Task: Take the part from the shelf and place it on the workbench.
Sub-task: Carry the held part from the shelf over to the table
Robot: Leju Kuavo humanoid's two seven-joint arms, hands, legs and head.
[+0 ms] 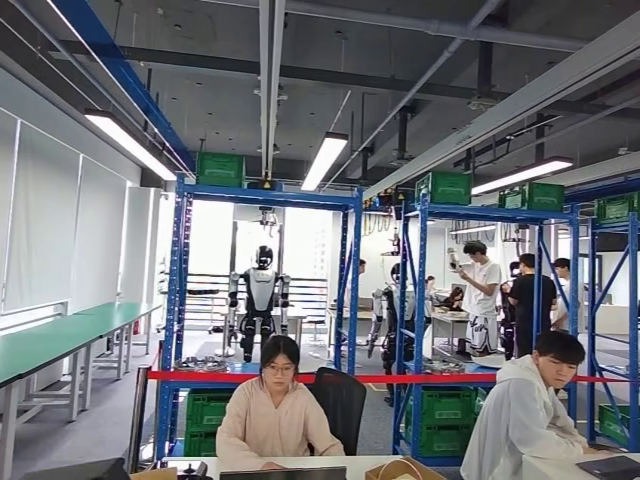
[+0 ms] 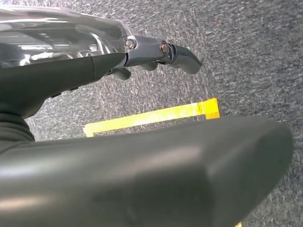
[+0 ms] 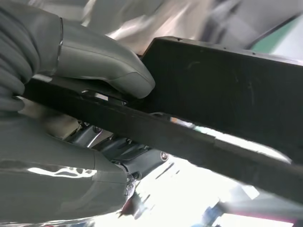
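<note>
In the right hand [image 3: 89,118], a flat, matte black part [image 3: 221,109] sits clamped between thumb and fingers; left hand [image 2: 143,142] holds nothing over grey carpet [image 2: 250,47].

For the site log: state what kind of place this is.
Most likely a factory-style robot test workshop: tall blue shelving racks with green crates, long green workbenches, and another humanoid robot standing beyond.

The right hand [image 3: 76,135] grips a flat black part [image 3: 214,109]: its grey thumb [image 3: 107,66] presses one face, darker fingers [image 3: 125,151] support the opposite face.
</note>
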